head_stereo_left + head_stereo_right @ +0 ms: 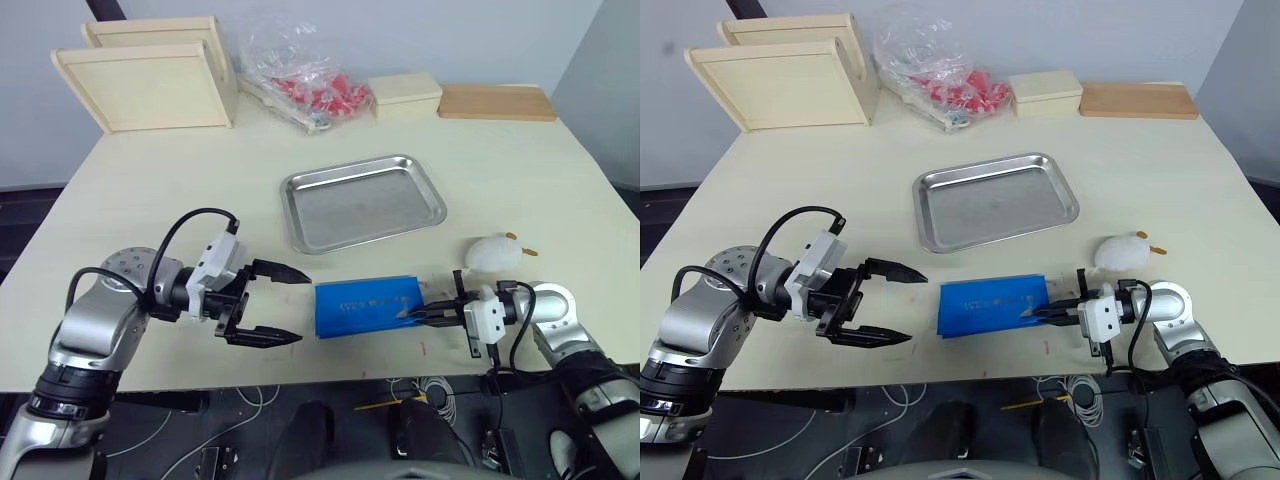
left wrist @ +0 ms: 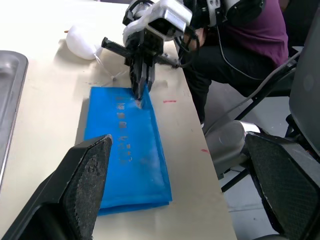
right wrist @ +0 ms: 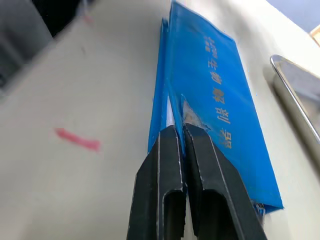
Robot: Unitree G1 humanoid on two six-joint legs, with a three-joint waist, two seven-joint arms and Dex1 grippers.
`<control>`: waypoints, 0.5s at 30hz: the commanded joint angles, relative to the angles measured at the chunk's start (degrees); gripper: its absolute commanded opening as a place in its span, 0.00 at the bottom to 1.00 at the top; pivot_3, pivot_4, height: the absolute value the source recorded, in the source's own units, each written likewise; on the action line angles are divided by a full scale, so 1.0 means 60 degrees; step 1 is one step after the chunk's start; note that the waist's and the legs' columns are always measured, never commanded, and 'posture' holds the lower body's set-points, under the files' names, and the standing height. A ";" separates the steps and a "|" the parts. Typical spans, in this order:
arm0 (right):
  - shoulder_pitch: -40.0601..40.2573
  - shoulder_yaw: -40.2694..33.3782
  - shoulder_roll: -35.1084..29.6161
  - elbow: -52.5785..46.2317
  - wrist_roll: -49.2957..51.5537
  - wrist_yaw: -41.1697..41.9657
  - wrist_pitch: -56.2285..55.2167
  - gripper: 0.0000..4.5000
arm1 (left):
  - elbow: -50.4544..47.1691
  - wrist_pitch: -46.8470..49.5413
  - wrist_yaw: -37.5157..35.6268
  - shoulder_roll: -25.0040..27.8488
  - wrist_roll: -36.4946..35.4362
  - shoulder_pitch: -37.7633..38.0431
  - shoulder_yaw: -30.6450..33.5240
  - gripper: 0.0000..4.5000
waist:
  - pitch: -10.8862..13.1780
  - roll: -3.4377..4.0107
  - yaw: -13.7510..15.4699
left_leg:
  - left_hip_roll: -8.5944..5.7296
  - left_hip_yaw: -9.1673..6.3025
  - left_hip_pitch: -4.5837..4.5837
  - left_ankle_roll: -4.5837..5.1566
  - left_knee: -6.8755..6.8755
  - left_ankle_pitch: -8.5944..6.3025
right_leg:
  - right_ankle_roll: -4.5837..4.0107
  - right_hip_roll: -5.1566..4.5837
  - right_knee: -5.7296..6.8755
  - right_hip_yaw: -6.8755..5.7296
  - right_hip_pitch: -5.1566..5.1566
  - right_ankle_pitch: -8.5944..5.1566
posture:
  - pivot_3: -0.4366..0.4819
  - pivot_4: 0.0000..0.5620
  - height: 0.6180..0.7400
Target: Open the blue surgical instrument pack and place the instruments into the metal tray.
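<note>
Blue surgical instrument pack (image 1: 366, 307): folded flat on the desk (image 1: 540, 180), just below the metal tray (image 1: 362, 202)
Right gripper (image 1: 408, 314): pinching the pack's right edge
Left gripper (image 1: 292, 304): spread wide, beside the pack

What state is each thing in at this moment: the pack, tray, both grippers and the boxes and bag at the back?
Flat bright-blue surgical instrument pack: folded shut, lying flat, its flap edge pinched.
Shallow shiny stainless-steel tray: empty, upright.
Left gripper: open, holding nothing, apart from the pack.
Right gripper: shut on the pack's edge.
Clear plastic bag of red items: lying on the table; whether sealed cannot be told.
Small pale wooden box: lid on.
</note>
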 commanded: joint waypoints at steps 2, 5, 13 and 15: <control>0.0551 0.0103 -0.0718 -0.2572 0.1317 0.0662 0.2578 0.01 | -0.0288 0.0017 -0.0089 0.0095 -0.0278 0.0102 0.0210 1.00 | 0.0002 0.0003 0.0006 | -0.0001 -0.0003 0.0002 0.0000 0.0000 0.0000 | 0.0003 -0.0001 0.0001 -0.0002 0.0001 0.0001 | 0.48 0.27 1.00; 0.0816 0.0020 -0.1122 -0.3555 0.1785 0.0997 0.4083 0.01 | -0.0343 0.0055 -0.0086 0.0088 -0.0318 0.0148 0.0200 1.00 | 0.0001 0.0002 0.0004 | 0.0000 -0.0001 0.0001 0.0000 0.0000 0.0000 | -0.0004 -0.0001 0.0001 -0.0003 -0.0002 -0.0003 | 0.48 0.27 1.00; 0.0554 -0.0767 -0.1763 -0.4907 0.3730 0.0751 0.9011 0.01 | -0.0332 -0.0008 -0.0149 0.0111 -0.0358 0.0187 0.0211 1.00 | 0.0002 -0.0002 0.0009 | -0.0001 -0.0001 -0.0002 0.0000 0.0004 0.0000 | -0.0002 -0.0001 0.0000 -0.0007 -0.0003 -0.0003 | 0.48 0.27 1.00; 0.0204 -0.0810 -0.1714 -0.4747 0.3722 0.0687 0.9828 0.01 | -0.0296 -0.0018 -0.0091 0.0066 -0.0378 0.0178 0.0224 1.00 | 0.0003 -0.0002 0.0003 | -0.0001 -0.0003 -0.0003 0.0000 0.0003 0.0000 | 0.0001 0.0000 0.0000 -0.0010 -0.0003 -0.0002 | 0.48 0.27 1.00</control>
